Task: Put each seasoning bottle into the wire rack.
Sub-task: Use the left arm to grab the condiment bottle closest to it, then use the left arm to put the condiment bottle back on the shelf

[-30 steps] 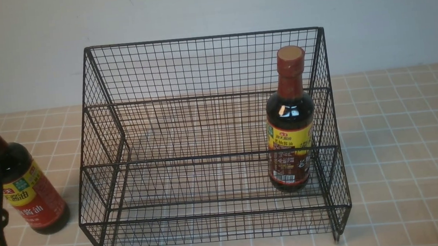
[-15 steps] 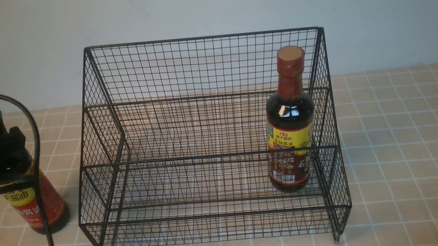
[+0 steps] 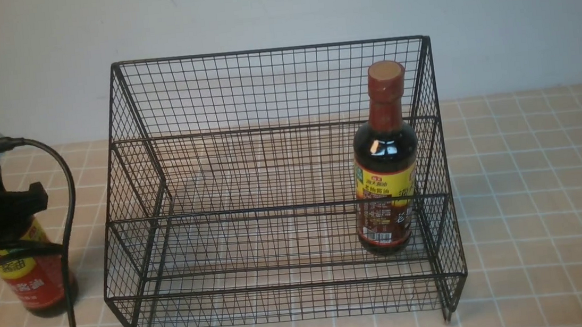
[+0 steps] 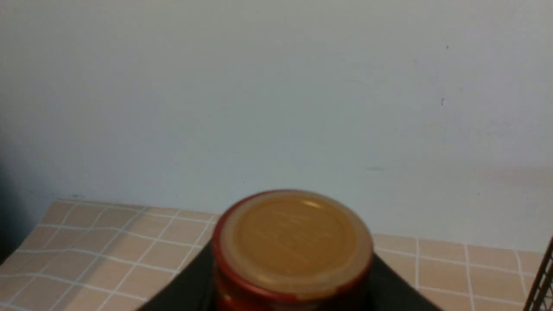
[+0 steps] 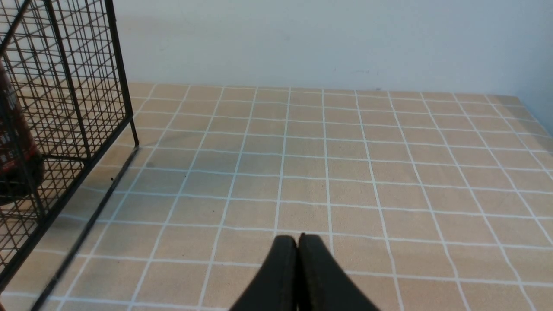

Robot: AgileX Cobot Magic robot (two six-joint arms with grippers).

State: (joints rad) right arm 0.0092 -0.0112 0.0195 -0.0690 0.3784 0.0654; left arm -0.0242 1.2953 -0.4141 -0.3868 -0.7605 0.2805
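The red-label seasoning bottle (image 3: 30, 284) stands on the tiled table, left of the wire rack (image 3: 262, 91). My left gripper (image 3: 7, 212) covers its neck in the front view. In the left wrist view the tan cap (image 4: 293, 242) sits between the two dark fingers, which press its neck from both sides. The brown-label seasoning bottle (image 3: 385, 175) stands upright inside the rack on the lower tier, at its right end. My right gripper (image 5: 297, 239) is shut and empty over bare tiles, right of the rack's side (image 5: 116, 65). It does not show in the front view.
A black cable (image 3: 64, 217) loops down from the left arm beside the rack's left side. A pale wall runs close behind the rack. Bare tan tiles (image 3: 539, 187) stretch right of the rack.
The left gripper came down over the red-label bottle's neck and narrowed onto it. The bottle kept about the same slant in the front view and shifted left. The right gripper and the brown-label bottle stayed still.
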